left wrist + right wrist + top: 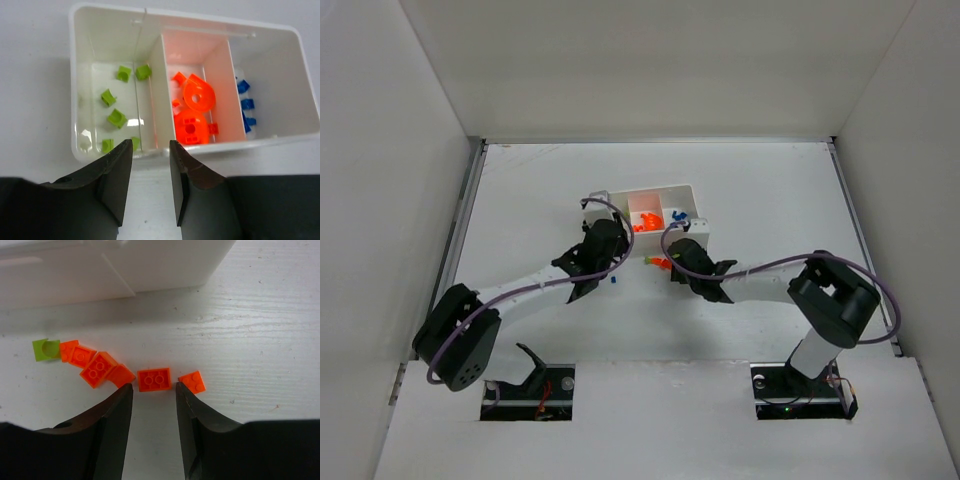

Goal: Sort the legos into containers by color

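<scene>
Your right gripper [154, 422] is spread before an orange brick [154, 379]. Your left gripper [150, 180] gapes empty beside the tray [260, 141].

- The left arm [535, 285] rises from its base at the lower left of the top view. It folds at an elbow near the left edge, and the forearm slants up and right toward the centre.
- The left gripper [606, 236] points up and right. In its wrist view the dark fingers [117, 180] fill the bottom of the frame, jaws parted and gripping nothing.
- The right arm [770, 280] rises from its base at the lower right, bends at an elbow on the right, and reaches left.
- The right gripper [674, 252] sits just right of centre. Its fingers [112, 430] are spread and gripping nothing.
- The grippers are near each other, not touching.
</scene>
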